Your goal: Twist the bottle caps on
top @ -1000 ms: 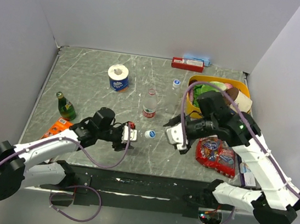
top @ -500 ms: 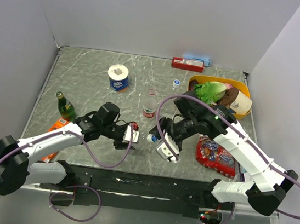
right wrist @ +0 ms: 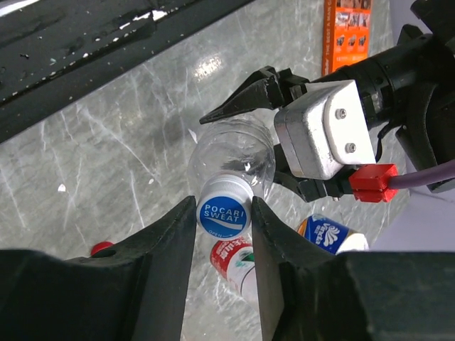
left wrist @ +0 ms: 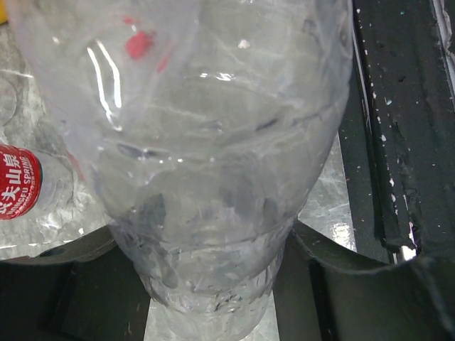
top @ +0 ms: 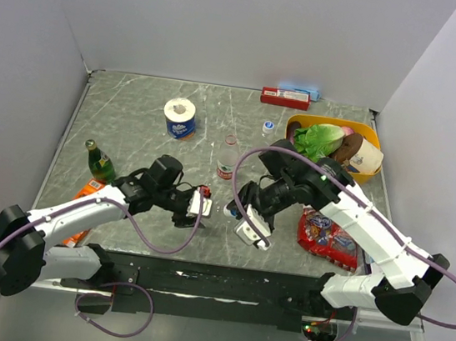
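My left gripper [top: 196, 204] is shut on a small clear bottle [left wrist: 213, 142] and holds it on its side, neck pointing right. The bottle fills the left wrist view, between the fingers [left wrist: 341, 284]. A blue cap [right wrist: 224, 213] marked POCARI SWEAT sits on the bottle's neck. My right gripper [right wrist: 224, 217] has a finger touching each side of that cap; from above it [top: 237, 214] meets the bottle's mouth. The red-labelled bottle [top: 227, 159] stands just behind. A second blue cap [top: 268, 127] sits on a clear bottle further back. A red cap [right wrist: 102, 248] lies on the table.
A tissue roll [top: 179, 118] stands at the back left. A green bottle [top: 99, 162] and an orange pack [top: 86, 194] are at the left. A yellow bowl [top: 372, 139] of food and a red snack bag [top: 329, 234] are at the right. A red box [top: 285, 98] is at the back wall.
My right arm has moved a little left and down at the bottle's mouth, and its fingers now flank the blue cap. The left gripper has shifted slightly with the bottle.
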Robot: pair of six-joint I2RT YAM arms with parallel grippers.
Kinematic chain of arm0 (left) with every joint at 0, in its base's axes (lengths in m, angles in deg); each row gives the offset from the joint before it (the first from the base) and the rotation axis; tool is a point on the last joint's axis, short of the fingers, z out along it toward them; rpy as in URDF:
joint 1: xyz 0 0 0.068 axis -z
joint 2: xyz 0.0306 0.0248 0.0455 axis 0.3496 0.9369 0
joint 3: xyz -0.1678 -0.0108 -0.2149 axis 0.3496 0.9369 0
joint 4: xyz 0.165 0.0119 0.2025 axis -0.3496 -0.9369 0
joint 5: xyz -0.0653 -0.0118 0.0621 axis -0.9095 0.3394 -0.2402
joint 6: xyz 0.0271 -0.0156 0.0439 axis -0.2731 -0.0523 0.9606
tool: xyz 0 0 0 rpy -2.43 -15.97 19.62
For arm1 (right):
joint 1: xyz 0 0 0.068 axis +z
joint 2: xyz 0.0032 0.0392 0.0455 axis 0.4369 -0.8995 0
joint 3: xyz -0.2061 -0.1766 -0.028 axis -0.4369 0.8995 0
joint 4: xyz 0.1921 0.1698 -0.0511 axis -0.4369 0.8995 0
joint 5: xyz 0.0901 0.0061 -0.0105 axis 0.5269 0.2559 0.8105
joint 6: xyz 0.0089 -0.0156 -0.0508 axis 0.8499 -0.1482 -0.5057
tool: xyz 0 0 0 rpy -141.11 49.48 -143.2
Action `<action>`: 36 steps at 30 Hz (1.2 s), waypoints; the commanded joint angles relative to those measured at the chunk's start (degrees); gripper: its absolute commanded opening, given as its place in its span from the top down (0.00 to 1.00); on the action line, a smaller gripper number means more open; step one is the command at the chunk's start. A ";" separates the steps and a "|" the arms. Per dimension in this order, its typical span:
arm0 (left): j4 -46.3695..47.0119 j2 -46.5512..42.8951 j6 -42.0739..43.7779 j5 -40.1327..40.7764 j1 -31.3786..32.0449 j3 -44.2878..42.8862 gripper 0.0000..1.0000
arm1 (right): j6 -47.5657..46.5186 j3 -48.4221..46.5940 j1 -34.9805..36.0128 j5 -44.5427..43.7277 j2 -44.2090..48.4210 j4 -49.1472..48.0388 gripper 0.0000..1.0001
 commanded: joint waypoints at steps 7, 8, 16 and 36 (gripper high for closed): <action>14.17 -1.23 -8.39 3.15 -0.13 -0.73 0.99 | 16.93 -1.89 0.58 -2.03 -3.44 -8.71 0.93; 18.48 -1.94 -15.21 5.81 -0.04 0.32 0.99 | 25.49 -5.47 0.40 -3.17 -6.33 -8.97 0.97; 41.13 -1.61 -37.22 57.09 6.02 1.22 0.99 | 84.11 -28.05 -4.60 -6.17 -24.35 -6.53 1.00; 12.66 -7.47 -21.84 12.45 0.32 3.76 0.99 | 70.88 -46.51 -23.42 17.46 -24.48 0.68 0.42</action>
